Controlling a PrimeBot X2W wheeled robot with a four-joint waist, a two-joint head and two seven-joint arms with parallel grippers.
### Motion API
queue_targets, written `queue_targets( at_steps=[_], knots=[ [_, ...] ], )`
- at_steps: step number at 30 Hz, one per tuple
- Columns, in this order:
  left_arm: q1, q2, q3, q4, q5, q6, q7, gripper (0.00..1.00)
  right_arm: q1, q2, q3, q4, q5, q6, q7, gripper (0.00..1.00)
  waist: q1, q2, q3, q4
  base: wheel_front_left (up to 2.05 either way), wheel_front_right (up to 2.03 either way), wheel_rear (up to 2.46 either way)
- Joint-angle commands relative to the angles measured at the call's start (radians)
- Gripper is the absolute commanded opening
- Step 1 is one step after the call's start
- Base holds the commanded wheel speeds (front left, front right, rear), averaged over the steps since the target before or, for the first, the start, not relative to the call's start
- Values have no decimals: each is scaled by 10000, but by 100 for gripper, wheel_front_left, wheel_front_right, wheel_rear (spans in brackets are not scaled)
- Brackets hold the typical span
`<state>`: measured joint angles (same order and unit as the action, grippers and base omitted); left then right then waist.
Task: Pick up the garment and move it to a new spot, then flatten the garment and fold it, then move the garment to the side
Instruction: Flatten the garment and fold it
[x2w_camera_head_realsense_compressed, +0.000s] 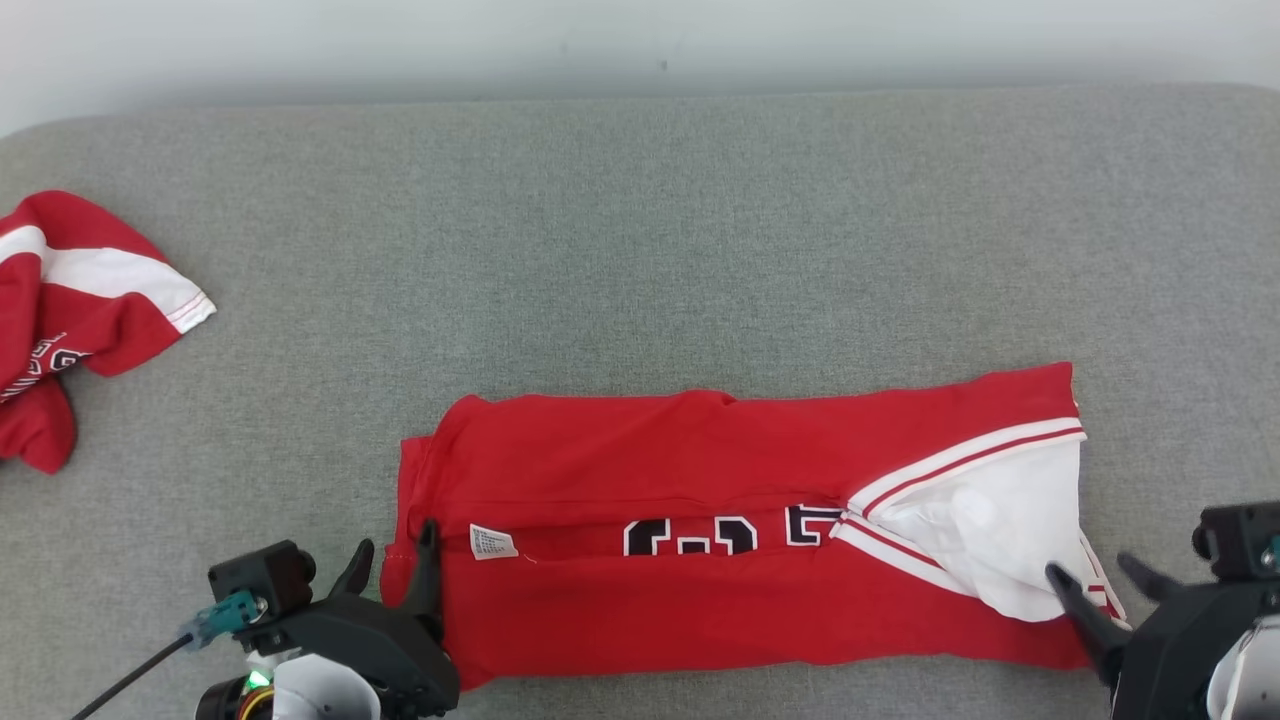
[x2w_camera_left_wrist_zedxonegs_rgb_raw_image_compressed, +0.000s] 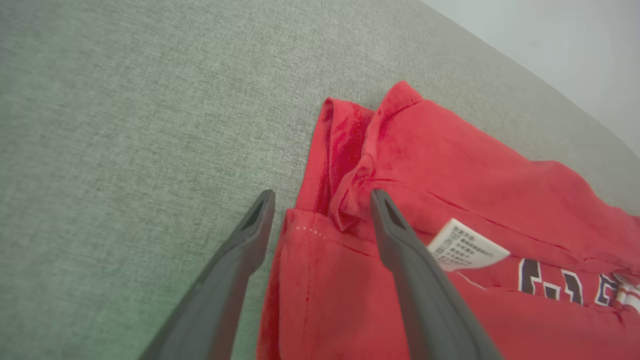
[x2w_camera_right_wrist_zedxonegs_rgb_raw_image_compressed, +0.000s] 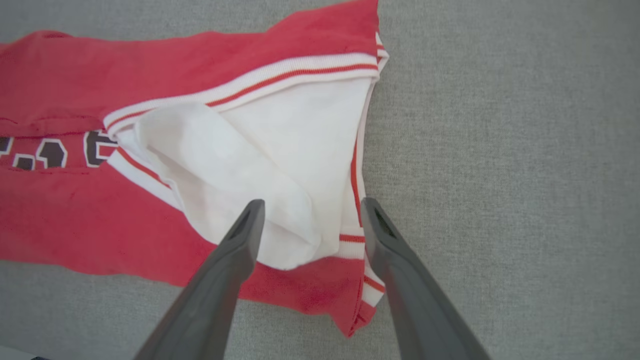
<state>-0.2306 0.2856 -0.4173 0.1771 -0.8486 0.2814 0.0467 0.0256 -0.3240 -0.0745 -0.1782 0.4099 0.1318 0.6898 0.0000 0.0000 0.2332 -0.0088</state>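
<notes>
Garment (x2w_camera_head_realsense_compressed: 700, 560) sits folded lengthwise, lower centre of head view. Left gripper (x2w_camera_head_realsense_compressed: 397, 537) and right gripper (x2w_camera_head_realsense_compressed: 1090, 566) at its ends, both spread wide, holding nothing. Risk: next pinch catches only the top layer, and the white flap (x2w_camera_head_realsense_compressed: 980, 530) at lower right bunches.

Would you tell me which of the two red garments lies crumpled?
The left-edge garment, bunched up; the central garment lies folded in a long band.

Matt cloth garment (x2w_camera_head_realsense_compressed: 640, 610), coarse-woven surface (x2w_camera_head_realsense_compressed: 640, 250)
</notes>
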Motion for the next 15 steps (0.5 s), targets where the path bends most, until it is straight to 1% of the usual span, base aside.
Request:
queue_targets(
  at_steps=[1, 4, 6, 10, 12, 14, 15],
  knots=[
    [147, -22, 15, 69, 50, -35, -82, 100, 185, 50, 30, 60, -82, -24, 78, 100, 0, 0, -89, 24, 0, 0, 0],
    [315, 17, 141, 239, 124, -30, -446, 100, 368, 98, -13, 127, -28, -24, 209, 100, 0, 0, -272, 40, 0, 0, 0],
    [393, 6, 205, 250, 180, -213, -869, 100, 478, 161, -96, 144, -67, -24, 169, 100, 0, 0, -417, 58, 0, 0, 0],
    [640, -18, 280, 302, 340, -879, -2094, 100, 578, 370, -384, 157, -62, -24, -127, 100, 0, 0, -680, 126, 0, 0, 0],
    [814, -164, 410, 300, 220, -1234, -2633, 100, 565, 495, -560, 187, -120, -25, -259, 100, 0, 0, -821, 171, 0, 0, 0],
    [945, -85, 472, 291, 582, -1645, -2956, 100, 512, 619, -706, 233, -188, -25, -411, 100, 0, 0, -947, 211, 0, 0, 0],
    [1052, -141, 530, 283, 714, -1817, -3036, 100, 482, 724, -775, 279, -180, -25, -487, 100, 0, 0, -1012, 238, 0, 0, 0]
  ],
)
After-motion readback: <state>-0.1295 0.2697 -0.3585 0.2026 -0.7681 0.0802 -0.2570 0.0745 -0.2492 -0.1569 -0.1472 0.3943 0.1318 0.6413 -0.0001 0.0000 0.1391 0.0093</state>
